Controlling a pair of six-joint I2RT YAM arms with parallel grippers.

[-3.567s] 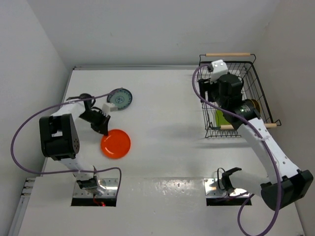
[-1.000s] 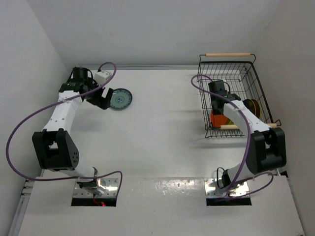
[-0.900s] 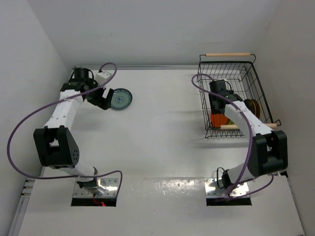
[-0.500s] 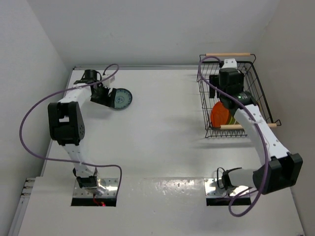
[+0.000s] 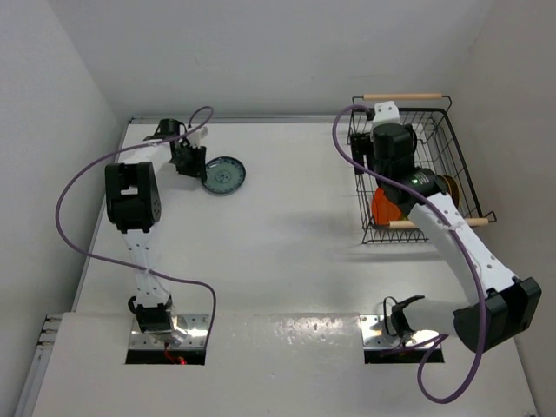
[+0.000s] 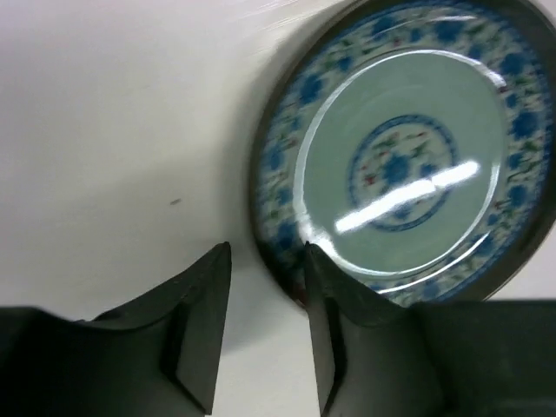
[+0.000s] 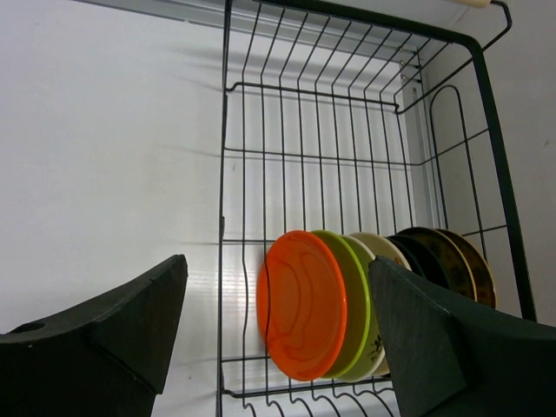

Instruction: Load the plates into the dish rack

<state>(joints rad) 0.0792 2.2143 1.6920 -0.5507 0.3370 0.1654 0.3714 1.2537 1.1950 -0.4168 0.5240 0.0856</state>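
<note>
**Teal patterned plate.** The teal patterned plate (image 6: 404,161) lies on the white table (image 5: 287,261) at its far-left area, well apart from the dish rack (image 7: 228,130). Its centre carries a blue floral medallion and its rim a blue border.

**Left gripper.** The left gripper (image 6: 267,261) is at the plate's left edge. One finger sits outside the rim on the table side and the other reaches over the rim onto the plate's inner face. The jaws stand narrow, astride the rim. A sliver of table shows between the outer finger and the rim, so it cannot be told whether the plate is actually pinched.

**Dish rack.** The black wire rack stands at the far-right of the table, with a light wooden handle (image 5: 404,96) on its far side and another on its near side. Plates stand on edge in a close row at its near end:
- The orange-red plate (image 7: 300,304) is at the left end of the row.
- The lime green plate (image 7: 356,300) is directly against it.
- The cream plate (image 7: 382,250) comes next.
- The black plate (image 7: 415,257) follows the cream one.
- The brown plates (image 7: 447,256) are at the right end; their pattern is too small to make out.

**Right gripper.** The right gripper (image 7: 278,262) hangs above the rack with its fingers spread wide. It holds nothing and touches no plate.
</note>
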